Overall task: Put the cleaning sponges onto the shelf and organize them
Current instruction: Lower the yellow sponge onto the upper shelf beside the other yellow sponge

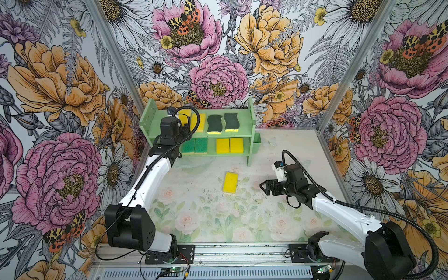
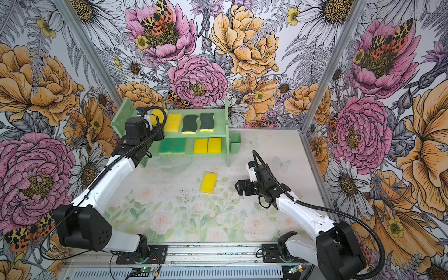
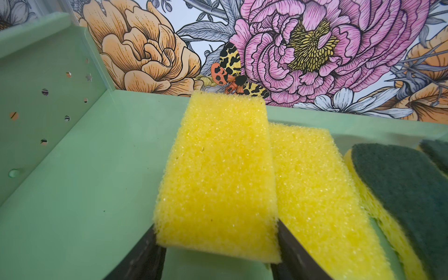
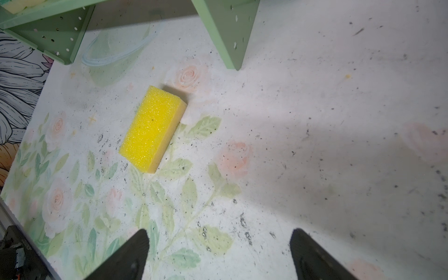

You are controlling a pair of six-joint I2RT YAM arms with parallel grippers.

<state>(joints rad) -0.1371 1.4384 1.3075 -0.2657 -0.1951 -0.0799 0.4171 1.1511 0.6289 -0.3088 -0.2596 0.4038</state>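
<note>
Cleaning sponges are nearly all sitting on the shelf (image 1: 148, 114) at the back of the table (image 1: 293, 148). At the L end of the top tier, the left gripper (image 3: 217, 225) is pinching the held yellow sponge (image 3: 218, 169) btwn its dark fingers (image 3: 145, 252), one pressing each long side. That sponge is tilting, w/ its near end riding above the board and its R edge overlapping the second yellow sponge (image 3: 315, 189), which is lying flat beside it. Further R on the same tier, the inner wavy sponge (image 1: 214, 124) and the outer wavy sponge (image 1: 230, 122) are lying side by side, dark-green tops up. On the lower tier, the bright-green pair (image 1: 189, 146) is sitting at the L, touching each other, and the yellow pair (image 1: 222, 145) is sitting at the R, also touching. A small green cup (image 1: 257, 139) is hanging on the shelf's R side panel. The loose yellow sponge (image 1: 231, 182) is lying flat on the table in front of the shelf. To its R, and apart from it, the right gripper (image 4: 218, 230) is hovering over the table w/ jaws spread wide and nothing btwn them
</note>
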